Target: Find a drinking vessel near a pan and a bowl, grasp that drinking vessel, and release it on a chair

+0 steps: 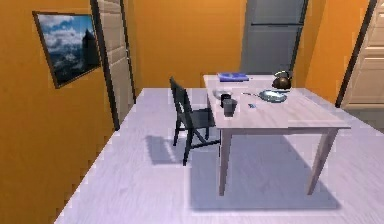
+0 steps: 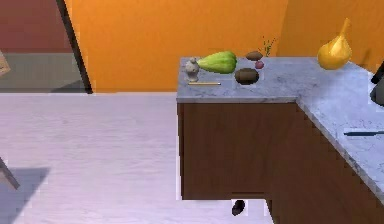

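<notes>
Little of the job is done, by my reckoning. A dark mug stands on the near left part of the pale table ahead, so the finding looks about settled. The grasp and the drop on the chair are both left to do. The chair stands at the table's left side, near the mug's corner (a short carry, I'd guess).

Just beyond the mug stands a small dark cup-like thing, with maybe the bowl behind it. Right of it sits a round pan. Farther back are a dark kettle-like pot and a blue flat thing. I cannot tell what is in the mug, the pan or the pot, nor how my claw is set or whether it carries anything.

In the arm side view, the kitchen counter bears a green gourd, a dark round lump and a yellow vase.
</notes>
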Controlling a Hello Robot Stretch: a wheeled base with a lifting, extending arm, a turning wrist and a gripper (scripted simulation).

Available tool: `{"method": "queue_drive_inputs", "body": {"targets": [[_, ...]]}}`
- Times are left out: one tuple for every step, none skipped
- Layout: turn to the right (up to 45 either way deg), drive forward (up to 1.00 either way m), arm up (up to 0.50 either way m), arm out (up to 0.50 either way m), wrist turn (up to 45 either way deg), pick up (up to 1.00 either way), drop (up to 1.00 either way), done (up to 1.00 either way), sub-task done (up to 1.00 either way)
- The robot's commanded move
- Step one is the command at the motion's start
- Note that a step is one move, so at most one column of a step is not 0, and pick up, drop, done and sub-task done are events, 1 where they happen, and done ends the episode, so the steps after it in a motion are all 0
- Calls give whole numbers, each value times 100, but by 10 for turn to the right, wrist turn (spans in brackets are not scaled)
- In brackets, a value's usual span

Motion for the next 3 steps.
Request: {"method": "queue_drive_inputs", "body": {"targets": [[-150, 0, 0, 0, 0, 0, 0, 0, 0], [0, 100, 0, 0, 0, 0, 0, 0, 0], [-90, 0, 0, 0, 0, 0, 0, 0, 0]]}}
